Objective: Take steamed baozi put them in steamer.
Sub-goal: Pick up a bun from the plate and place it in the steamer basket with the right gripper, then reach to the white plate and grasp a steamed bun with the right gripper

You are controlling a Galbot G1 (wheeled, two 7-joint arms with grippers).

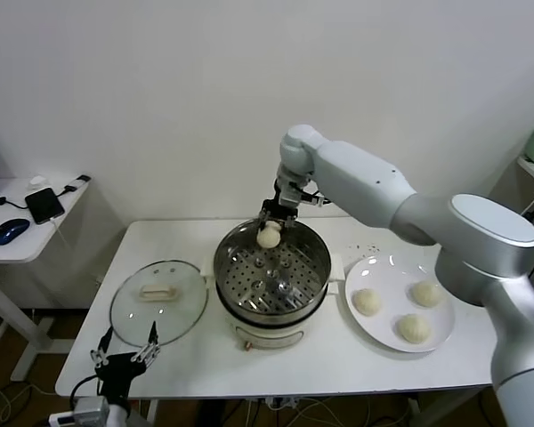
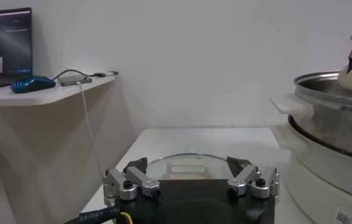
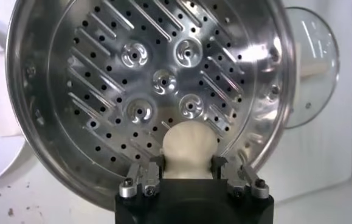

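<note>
While it hangs over the far rim of the steamer (image 1: 272, 271), at about twelve o'clock on the pot, one baozi (image 1: 269, 236) sits clamped between the right gripper (image 1: 273, 220) fingers, above the perforated tray (image 3: 157, 85) and apparently not touching it. Three more baozi (image 1: 412, 313) lie on the white plate (image 1: 374, 267) at three o'clock from the steamer. At nine o'clock the glass lid (image 1: 157, 301) rests flat on the table (image 1: 338, 356). Near the table's front edge, at seven o'clock, the left gripper (image 1: 123, 352) waits with fingers spread apart, holding nothing. Farther off at ten o'clock, a side desk (image 1: 18, 240) carries a blue mouse (image 1: 10, 230) and a phone (image 1: 44, 205).
</note>
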